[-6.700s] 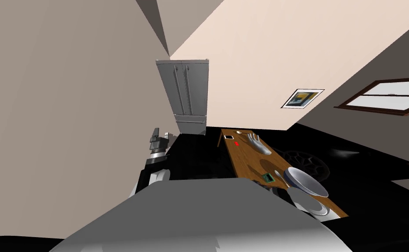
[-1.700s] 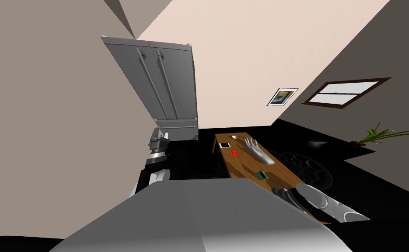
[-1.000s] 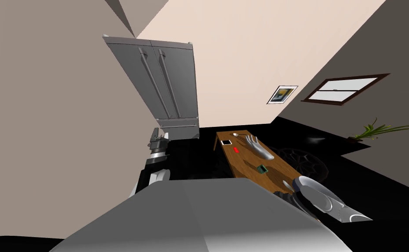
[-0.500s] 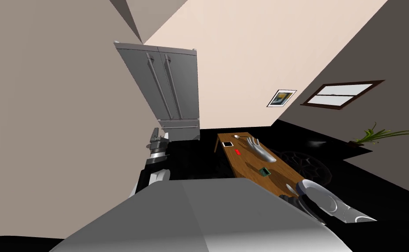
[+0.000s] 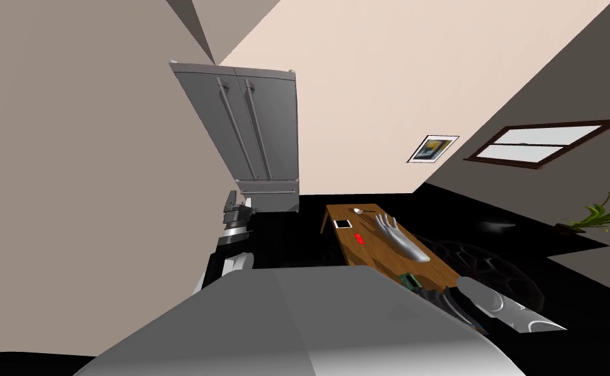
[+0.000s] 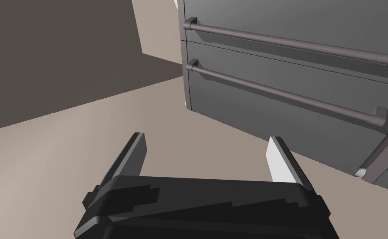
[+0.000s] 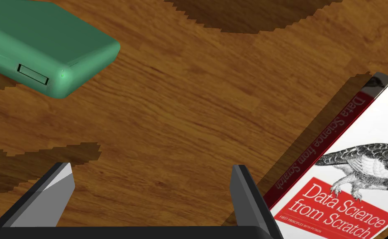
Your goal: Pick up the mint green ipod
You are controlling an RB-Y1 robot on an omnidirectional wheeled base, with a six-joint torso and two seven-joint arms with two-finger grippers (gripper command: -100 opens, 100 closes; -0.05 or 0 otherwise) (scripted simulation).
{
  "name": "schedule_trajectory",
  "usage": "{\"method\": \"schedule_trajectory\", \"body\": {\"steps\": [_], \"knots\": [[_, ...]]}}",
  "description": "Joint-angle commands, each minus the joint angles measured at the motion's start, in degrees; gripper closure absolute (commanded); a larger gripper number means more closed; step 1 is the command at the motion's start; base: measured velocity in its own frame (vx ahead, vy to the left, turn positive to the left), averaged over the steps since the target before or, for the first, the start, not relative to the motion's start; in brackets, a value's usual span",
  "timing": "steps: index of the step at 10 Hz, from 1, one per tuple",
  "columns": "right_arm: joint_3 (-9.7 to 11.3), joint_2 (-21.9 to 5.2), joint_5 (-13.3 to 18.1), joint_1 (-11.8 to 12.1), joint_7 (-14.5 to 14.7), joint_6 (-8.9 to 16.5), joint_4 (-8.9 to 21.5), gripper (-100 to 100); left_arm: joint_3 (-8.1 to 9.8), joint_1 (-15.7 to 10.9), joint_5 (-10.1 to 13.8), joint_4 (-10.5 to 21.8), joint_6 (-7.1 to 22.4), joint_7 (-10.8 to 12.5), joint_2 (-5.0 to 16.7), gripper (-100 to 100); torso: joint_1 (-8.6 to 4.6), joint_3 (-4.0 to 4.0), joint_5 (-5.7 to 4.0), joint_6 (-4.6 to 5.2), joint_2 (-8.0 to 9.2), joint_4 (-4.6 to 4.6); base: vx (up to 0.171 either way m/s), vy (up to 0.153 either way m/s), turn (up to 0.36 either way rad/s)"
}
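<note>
- Mint green ipod [image 7: 43, 54]: a flat slab with rounded corners and a small port slot in its near end. It lies flat on the wooden table [image 7: 180, 103], ahead of the jaws and outside their gap, beyond the lighter-faced finger [image 7: 62, 182]. No brand or lettering can be read on it.
- Right gripper [image 7: 150, 167]: jaws spread wide with nothing between them but bare wood, held low over the table.
- Book [image 7: 355, 174]: lies flat just outside the other finger. The cover and spine both read "Data Science from Scratch", with a bird drawing above a red title band. The small line beneath appears to read "First Principles with Python".
- Left gripper [image 6: 205, 137]: jaws wide apart and empty, pointed at a grey fridge [image 6: 296, 70] with bar handles, well away from the table.
- Risk, misalignment: closing from this position would likely catch nothing, since the ipod sits off the jaws' centre line.
- Risk, slip: the slab is thin with rounded edges, so blade fingers may ride over it or push it along the wood.
- Risk, collision: a sideways correction could drag a fingertip on the table or nudge the book.
</note>
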Motion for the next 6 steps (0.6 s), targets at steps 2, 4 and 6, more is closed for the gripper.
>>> {"method": "schedule_trajectory", "body": {"steps": [2, 4, 6], "knots": [[-2.17, -0.32, 0.10, 0.16, 0.44, -0.37, -1.38, -100, 0.00, 0.00, 0.00, 0.00, 0.00, 0.00, 0.00, 0, -0.04, 0.02, 0.00, 0.01, 0.03, 0.01, 0.186, -0.131, 0.095], [-1.89, -0.48, 0.00, 0.79, 0.06, -0.13, -1.98, 0, 0.00, -0.01, 0.00, 0.00, 0.00, 0.00, 0.00, 0, 0.03, 0.19, -0.02, 0.06, 0.35, 0.06, 0.049, -0.047, 0.015], [-1.56, 1.11, -0.09, 0.90, -0.09, 1.36, -0.68, -100, -0.01, -0.03, 0.00, 0.00, 0.00, 0.00, -0.01, 0, 0.30, 0.46, 0.06, 0.04, 0.81, 0.17, -0.035, -0.021, 0.134]]}}
